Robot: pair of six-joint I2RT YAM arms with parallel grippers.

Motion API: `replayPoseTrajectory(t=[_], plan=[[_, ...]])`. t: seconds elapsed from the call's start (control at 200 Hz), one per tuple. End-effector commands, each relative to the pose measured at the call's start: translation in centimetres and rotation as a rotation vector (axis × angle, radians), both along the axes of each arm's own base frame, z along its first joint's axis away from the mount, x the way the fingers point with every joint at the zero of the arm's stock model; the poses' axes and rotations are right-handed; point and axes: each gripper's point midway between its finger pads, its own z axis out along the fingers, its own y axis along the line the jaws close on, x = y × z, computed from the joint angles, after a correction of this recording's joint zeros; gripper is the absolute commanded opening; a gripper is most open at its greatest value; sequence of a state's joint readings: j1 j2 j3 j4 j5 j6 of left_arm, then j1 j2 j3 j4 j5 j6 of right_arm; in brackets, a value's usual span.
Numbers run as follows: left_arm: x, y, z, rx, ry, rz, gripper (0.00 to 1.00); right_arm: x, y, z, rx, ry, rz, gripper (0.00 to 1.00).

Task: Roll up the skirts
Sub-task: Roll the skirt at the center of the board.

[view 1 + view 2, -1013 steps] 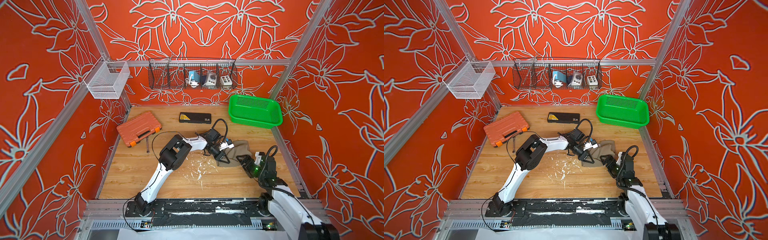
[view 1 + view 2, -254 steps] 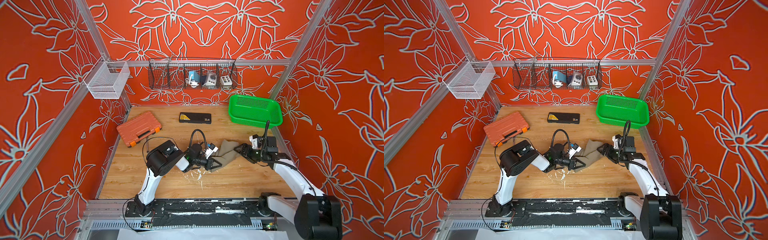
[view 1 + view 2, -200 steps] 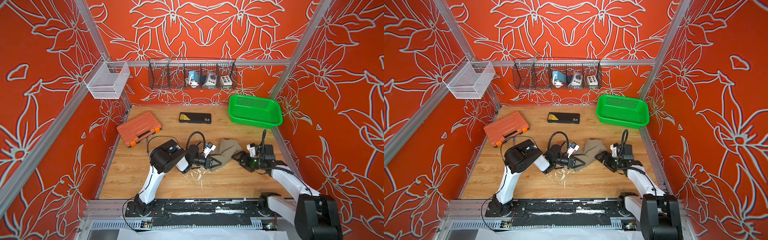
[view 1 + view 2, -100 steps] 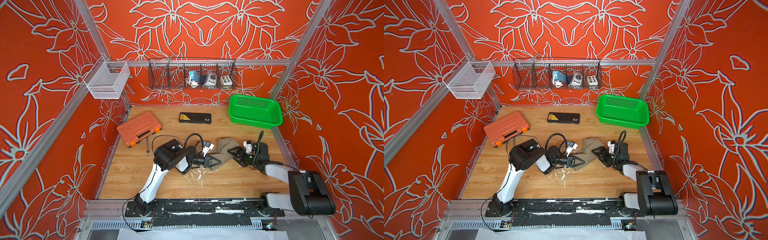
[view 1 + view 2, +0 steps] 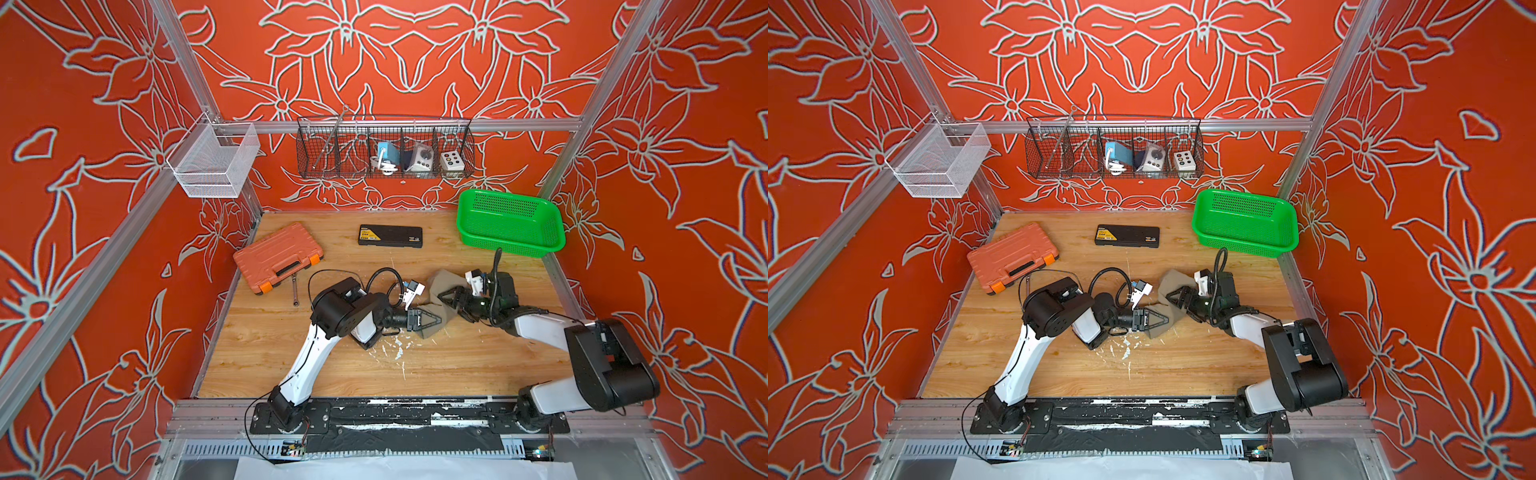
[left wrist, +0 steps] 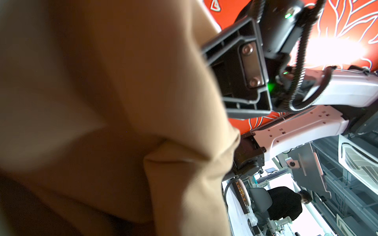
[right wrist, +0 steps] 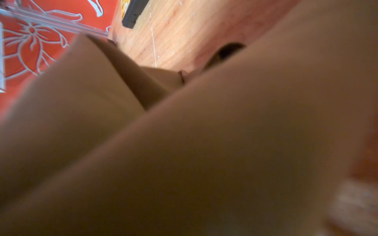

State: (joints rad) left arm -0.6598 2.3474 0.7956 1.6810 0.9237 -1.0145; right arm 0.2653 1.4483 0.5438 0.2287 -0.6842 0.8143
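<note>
Presently the skirt (image 5: pixel 441 286) lies bunched on the tabletop (image 5: pixel 332 365), long axis running near to far, with the left end effector (image 5: pixel 430 321) clamped on its near end and the right end effector (image 5: pixel 451 297) at its right side, opening not clear.

Orange walls (image 5: pixel 395 62) with pale flower outlines enclose a wooden tabletop (image 5: pixel 457 365). Aluminium posts (image 5: pixel 185 62) stand at the far corners, and a rail (image 5: pixel 519 124) crosses the far wall.
</note>
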Motion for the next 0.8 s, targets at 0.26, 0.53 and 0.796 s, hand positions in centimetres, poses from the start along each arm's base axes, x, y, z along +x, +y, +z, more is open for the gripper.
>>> replayPoseTrajectory(t=[0.26, 0.53, 0.796], plan=[[-1.9, 3.8, -2.0, 0.095, -0.024, 0.099, 0.99, -0.9, -2.3, -3.7, -0.189, 0.132, -0.06, 0.0], [-2.8, 4.9, 2.7, 0.402, -0.618, 0.348, 0.99, -0.9, -1.7, -4.1, -0.15, 0.154, -0.054, 0.0], [-7.3, 1.7, 4.5, 0.683, -1.406, 0.357, 0.99, -1.0, -1.0, -3.6, -0.093, 0.16, -0.044, 0.0]])
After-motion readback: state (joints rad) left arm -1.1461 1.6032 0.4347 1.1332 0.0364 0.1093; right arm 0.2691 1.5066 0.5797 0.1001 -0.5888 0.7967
